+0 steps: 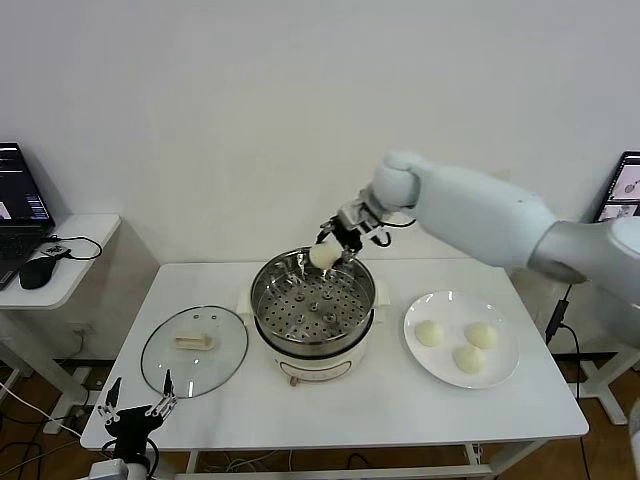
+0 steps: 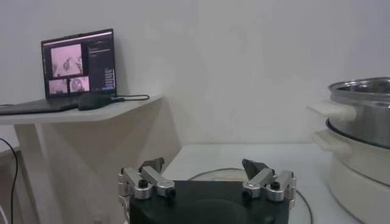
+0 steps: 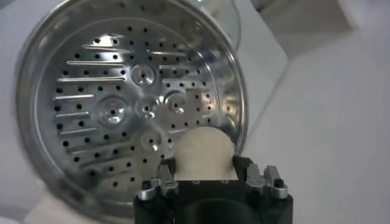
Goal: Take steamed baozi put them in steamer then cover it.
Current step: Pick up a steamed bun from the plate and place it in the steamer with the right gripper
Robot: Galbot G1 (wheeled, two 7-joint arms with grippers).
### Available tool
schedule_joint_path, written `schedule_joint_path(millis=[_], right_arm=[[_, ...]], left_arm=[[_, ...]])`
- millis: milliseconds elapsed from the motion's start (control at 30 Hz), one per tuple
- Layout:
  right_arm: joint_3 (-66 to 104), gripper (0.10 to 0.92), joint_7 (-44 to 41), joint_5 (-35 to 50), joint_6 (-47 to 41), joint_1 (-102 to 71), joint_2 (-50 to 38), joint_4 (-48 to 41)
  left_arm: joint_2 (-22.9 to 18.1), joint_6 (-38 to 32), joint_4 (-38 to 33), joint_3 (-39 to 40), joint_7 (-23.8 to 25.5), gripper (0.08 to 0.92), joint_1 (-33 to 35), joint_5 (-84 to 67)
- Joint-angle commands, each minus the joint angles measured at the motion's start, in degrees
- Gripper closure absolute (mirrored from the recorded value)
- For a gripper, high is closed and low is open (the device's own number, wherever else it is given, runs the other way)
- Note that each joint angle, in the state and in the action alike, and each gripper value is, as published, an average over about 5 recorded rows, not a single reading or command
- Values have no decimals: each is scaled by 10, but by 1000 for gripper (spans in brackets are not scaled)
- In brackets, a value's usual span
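My right gripper (image 1: pixel 328 252) is shut on one cream-white baozi (image 1: pixel 323 256) and holds it over the far rim of the steamer (image 1: pixel 312 296). In the right wrist view the same baozi (image 3: pixel 204 153) sits between the jaws above the perforated steel bottom of the steamer (image 3: pixel 116 103), which holds nothing. Three more baozi (image 1: pixel 456 346) lie on the white plate (image 1: pixel 505 375) to the right of the steamer. The glass cover (image 1: pixel 194 350) lies flat on the table to the steamer's left. My left gripper (image 1: pixel 136 408) waits open at the table's near left corner.
A side table (image 1: pixel 70 262) with a laptop and a mouse stands at the far left. Another screen (image 1: pixel 622 190) shows at the right edge. The white pot base (image 2: pixel 356 176) rises well to the right of the left gripper (image 2: pixel 204 169).
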Motion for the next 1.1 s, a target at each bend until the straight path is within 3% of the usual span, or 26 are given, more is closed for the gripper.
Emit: schedule_joint_path(millis=[33,500,700,800,933,1100], right_arm=[[-14,423,40,-137,106,-34,67,-68],[25,387,77,-242,164,-70,102,-139],[38,303,86,-265,176,-78,111,-162],[35,233,86,-234,170,-72,101,-148],[16,205,59,-146,126,-33,70,-99],[-20,203,-30,27,-45,62,-1,31]], left_arm=[[0,-3,-1,-4,0,177,2,-1],[-1,-5,1,-6,-1,177,-1,-2],[-3,-5,-3,-6,-2,177,0,-2],[-4,-5,-6,-6,-3,177,1,-2],[-5,-4,-11,-6,-3,177,3,-2],[-6,1,-19,-5,-5,177,5,-2]])
